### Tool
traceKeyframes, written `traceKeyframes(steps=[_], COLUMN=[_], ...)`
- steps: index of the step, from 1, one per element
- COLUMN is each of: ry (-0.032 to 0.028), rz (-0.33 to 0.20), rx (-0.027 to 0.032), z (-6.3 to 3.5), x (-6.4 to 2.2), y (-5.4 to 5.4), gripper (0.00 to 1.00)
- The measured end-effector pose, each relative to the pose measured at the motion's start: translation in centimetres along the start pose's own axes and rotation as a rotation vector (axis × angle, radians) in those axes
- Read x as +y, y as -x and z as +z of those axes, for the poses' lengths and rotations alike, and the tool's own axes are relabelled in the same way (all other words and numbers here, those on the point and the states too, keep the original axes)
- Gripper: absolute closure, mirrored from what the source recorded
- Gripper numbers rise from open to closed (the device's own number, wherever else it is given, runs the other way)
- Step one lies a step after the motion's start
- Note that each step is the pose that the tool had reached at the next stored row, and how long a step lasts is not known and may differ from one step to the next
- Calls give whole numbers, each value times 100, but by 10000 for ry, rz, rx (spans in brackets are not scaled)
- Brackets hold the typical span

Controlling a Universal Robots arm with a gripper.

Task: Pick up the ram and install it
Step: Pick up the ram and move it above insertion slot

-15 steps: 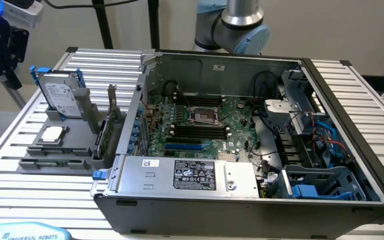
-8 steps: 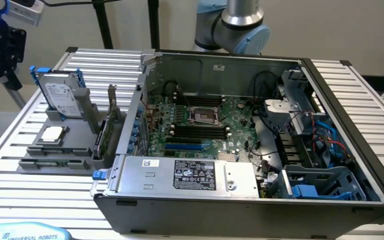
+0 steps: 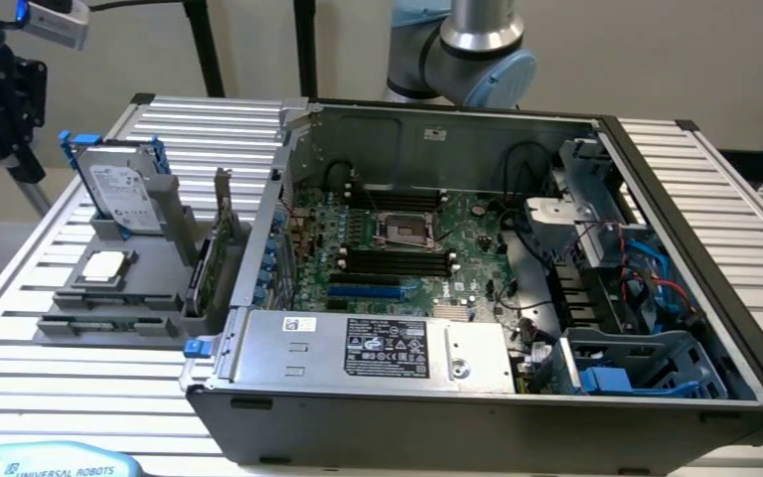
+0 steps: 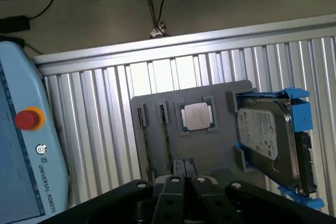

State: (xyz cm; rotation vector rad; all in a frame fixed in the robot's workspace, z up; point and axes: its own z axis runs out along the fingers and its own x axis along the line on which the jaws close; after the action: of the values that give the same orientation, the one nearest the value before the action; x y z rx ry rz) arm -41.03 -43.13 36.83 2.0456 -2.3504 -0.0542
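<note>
1. Wrist view, gripper. The gripper (image 4: 184,182) hangs over the near end of the grey parts fixture (image 4: 210,148). Its fingers (image 4: 173,190) are pressed fully together, and we see nothing held between them.
2. Wrist view, task part. What we take to be the ram (image 4: 167,141) appears edge-on as a thin dark line standing in a narrow slot of the fixture, beside the CPU (image 4: 197,115). It has not been lifted. Standing it on its long edge probably leaves the upper edge free for a pinch from above.
3. Wrist view, neighbours. A hard drive (image 4: 264,132) in a blue caddy (image 4: 300,113) sits in its own pocket. We judge that separate pockets keep each part in a known spot. The fixture rests on the slatted aluminium surface (image 4: 94,119), with a teach pendant (image 4: 21,150) near it.
4. Exterior view, destination. The computer case (image 3: 699,189) lies on its side with the panel off, so the motherboard (image 3: 468,224) faces upward. Its black memory slots (image 3: 395,260), beside the CPU socket (image 3: 401,231), look empty, so the ram is not yet installed.
5. Exterior view, surroundings. The fixture stands just beside the case on the exterior view's left and carries an upright expansion card (image 3: 223,219). The robot arm (image 3: 468,55) rises behind the case.
</note>
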Motion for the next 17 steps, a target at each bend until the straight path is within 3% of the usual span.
traceKeyframes(steps=[10, 17], ry=[1, 5], rz=[-320, -413], rx=[13, 20], z=[80, 186], x=[-29, -114], y=[-124, -172], gripper=[89, 89])
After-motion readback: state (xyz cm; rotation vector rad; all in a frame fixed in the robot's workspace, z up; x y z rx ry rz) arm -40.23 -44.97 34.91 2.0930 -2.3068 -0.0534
